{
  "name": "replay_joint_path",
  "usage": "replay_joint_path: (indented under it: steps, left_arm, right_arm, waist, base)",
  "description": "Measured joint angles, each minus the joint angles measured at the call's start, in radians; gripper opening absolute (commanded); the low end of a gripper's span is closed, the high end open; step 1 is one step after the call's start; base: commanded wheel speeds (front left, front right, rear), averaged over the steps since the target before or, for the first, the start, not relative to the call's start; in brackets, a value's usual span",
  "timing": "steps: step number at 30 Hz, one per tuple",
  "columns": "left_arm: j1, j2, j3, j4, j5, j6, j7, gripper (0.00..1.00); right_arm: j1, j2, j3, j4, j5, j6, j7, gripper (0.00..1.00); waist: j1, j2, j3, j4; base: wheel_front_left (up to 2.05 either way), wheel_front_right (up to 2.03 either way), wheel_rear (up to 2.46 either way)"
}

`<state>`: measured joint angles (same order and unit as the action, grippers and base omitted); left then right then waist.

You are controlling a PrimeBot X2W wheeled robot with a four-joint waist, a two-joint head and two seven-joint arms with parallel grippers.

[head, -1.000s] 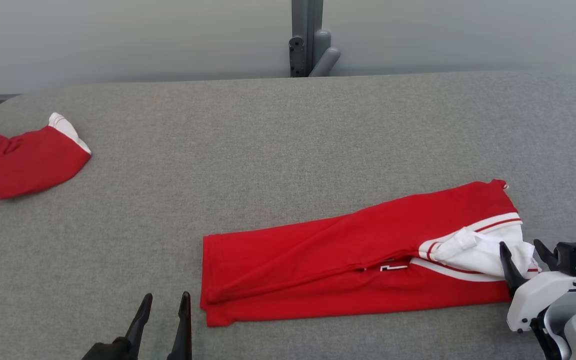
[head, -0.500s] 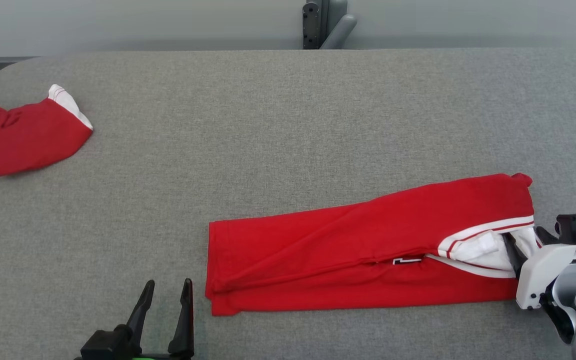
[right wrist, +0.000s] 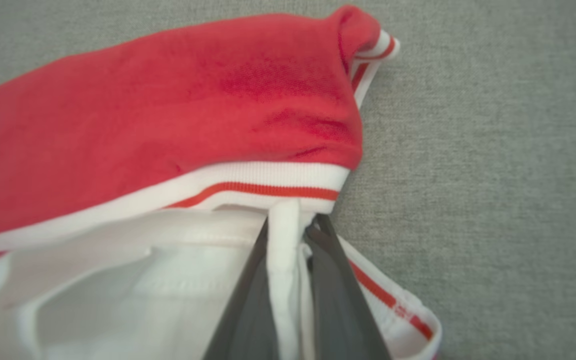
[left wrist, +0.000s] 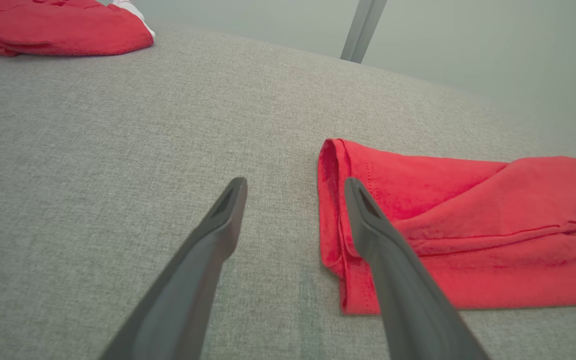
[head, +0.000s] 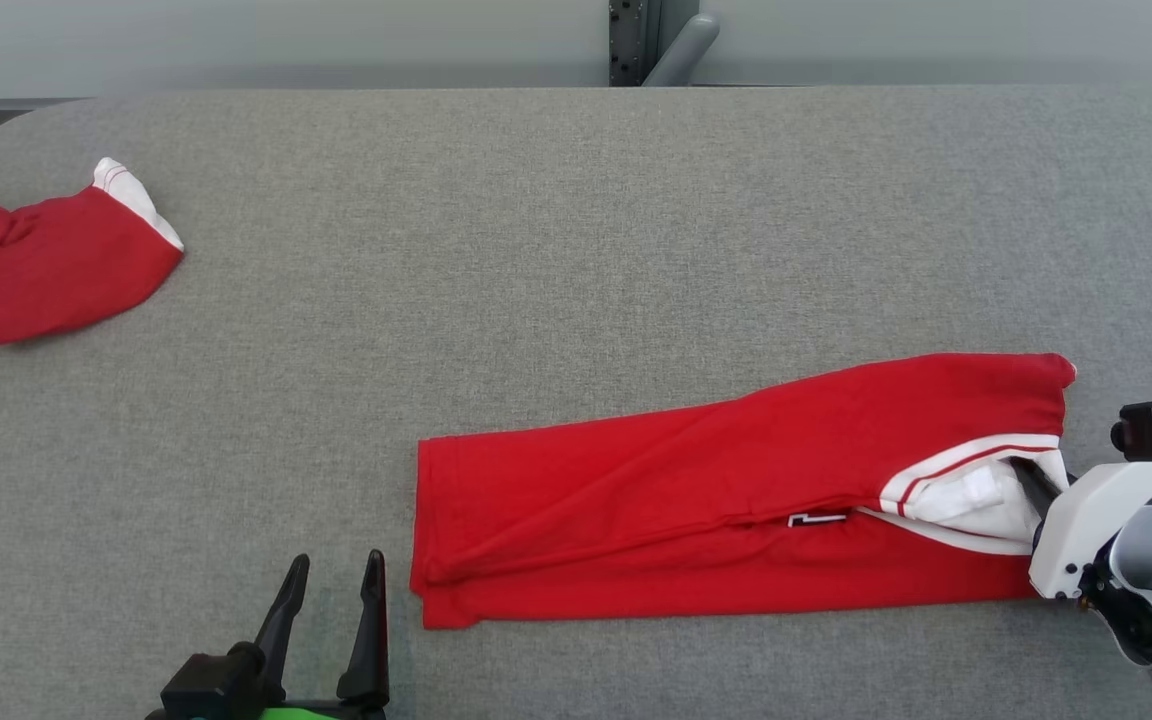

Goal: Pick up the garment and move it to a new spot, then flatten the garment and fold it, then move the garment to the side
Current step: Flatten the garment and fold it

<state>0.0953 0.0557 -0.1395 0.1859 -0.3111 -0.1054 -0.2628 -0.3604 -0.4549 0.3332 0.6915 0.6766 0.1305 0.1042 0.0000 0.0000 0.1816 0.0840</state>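
Right wrist view | right gripper [right wrist: 293, 222] clamped on garment [right wrist: 168, 110]; left gripper [left wrist: 294, 184] spread

Long red garment [head: 696, 490] with white striped collar, folded flat, right of centre

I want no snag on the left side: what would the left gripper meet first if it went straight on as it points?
Probably the bare grey table, just beside the red garment's hemmed end. The left gripper's finger nearer the garment might graze that hem; depth is unclear.
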Motion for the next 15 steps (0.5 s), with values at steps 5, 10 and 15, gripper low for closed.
replay_joint_path:
  steps: [5, 10, 15]
  left_arm:
    - [0.0, -0.002, 0.006, 0.002, 0.0, 0.0, 0.0, 1.0]
    - [0.0, -0.003, 0.009, 0.004, 0.0, -0.001, 0.0, 1.0]
    - [0.001, -0.004, 0.009, 0.008, 0.0, -0.003, 0.0, 1.0]
  right_arm:
    - [0.009, -0.038, 0.006, -0.037, 0.082, 0.001, 0.003, 0.0]
    - [0.02, -0.114, -0.024, -0.049, 0.135, 0.002, 0.01, 0.0]
    - [0.034, -0.22, -0.098, -0.036, 0.172, 0.001, 0.023, 0.0]
  waist:
    - [0.0, 0.0, -0.007, -0.013]
    - [0.0, 0.0, -0.016, -0.029]
    - [0.0, 0.0001, -0.028, -0.038]
  base:
    - [0.0, 0.0, 0.0]
    - [0.0, 0.0, 0.0]
    - [0.0, 0.0, 0.0]
